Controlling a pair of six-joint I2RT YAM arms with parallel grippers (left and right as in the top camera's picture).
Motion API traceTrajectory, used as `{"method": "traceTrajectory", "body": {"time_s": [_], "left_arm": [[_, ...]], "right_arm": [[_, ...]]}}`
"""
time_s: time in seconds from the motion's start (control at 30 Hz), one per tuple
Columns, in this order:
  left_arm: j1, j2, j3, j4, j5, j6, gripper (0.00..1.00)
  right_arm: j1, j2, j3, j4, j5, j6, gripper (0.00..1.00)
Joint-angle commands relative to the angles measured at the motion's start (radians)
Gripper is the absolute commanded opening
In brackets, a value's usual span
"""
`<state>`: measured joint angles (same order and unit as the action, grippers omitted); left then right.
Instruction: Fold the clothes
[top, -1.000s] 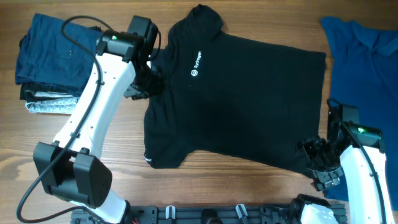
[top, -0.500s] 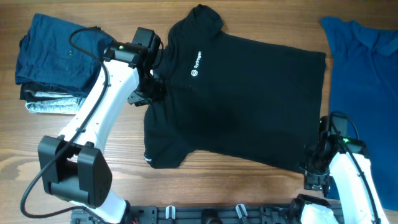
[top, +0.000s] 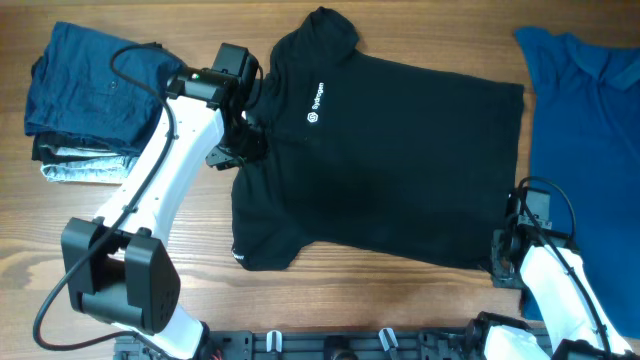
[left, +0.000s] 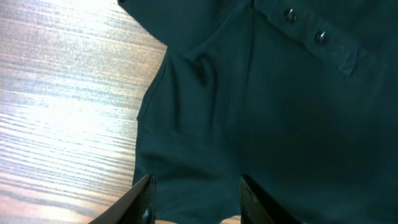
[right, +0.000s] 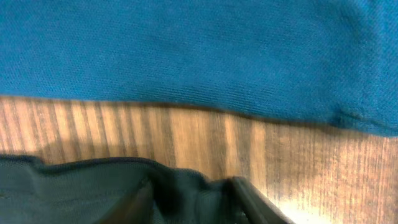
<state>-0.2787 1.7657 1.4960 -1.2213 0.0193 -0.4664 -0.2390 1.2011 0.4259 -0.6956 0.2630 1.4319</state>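
Black shirt (top: 390, 170): matte soft knit, short sleeves, collar toward the left of the overhead frame, laid flat across the centre of the tabletop (top: 350, 300). It has a small white chest logo (top: 314, 103) and a button placket (left: 289, 15) with two dark buttons. It is mostly smooth, with light creases near the sleeve seam.

Left end effector (top: 240, 140): at the shirt's left sleeve/shoulder edge, upper left of centre. In the wrist view the fingers (left: 143, 199) stand apart with black fabric filling the gap. I can't tell whether it is pinching the cloth or only straddling it.

Right end effector (top: 505, 255): at the shirt's lower right hem corner. The wrist view shows its fingers drawn in on a bunched hump of black cloth, so it is gripping the black shirt.

Blue shirt (top: 585, 130): bright blue with a fine piqué weave, flat along the right edge of the frame. It lies just beside the black shirt, with a strip of bare wood between them.

Folded stack (top: 80, 95): upper left, dark navy fabric on top, grey and dark layers beneath, apart from the black shirt.

Tabletop: wood grain, light brown with a slight sheen.
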Motion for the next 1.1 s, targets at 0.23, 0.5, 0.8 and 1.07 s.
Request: {"method": "traceTrajectory", "body": {"time_s": [0.23,0.5,0.8,1.07], "left_arm": [[0.121,-0.008,-0.069,-0.100,0.049,-0.035,0.53],[0.121,-0.008,-0.426,-0.036,0.287,0.207,0.51],[0.120,-0.008,-0.506,0.013,0.223,0.162,0.57],[0.119,-0.008,-0.610,0.157,0.223,0.163,0.23]], "right_arm": [[-0.003,0.054,-0.066,0.025,-0.092,-0.019,0.18],[-0.003,0.054,-0.066,0.037,-0.099,-0.020,0.24],[-0.002,0.054,-0.066,0.053,-0.106,-0.064,0.23],[-0.003,0.054,-0.064,0.052,-0.115,-0.072,0.11]]}}
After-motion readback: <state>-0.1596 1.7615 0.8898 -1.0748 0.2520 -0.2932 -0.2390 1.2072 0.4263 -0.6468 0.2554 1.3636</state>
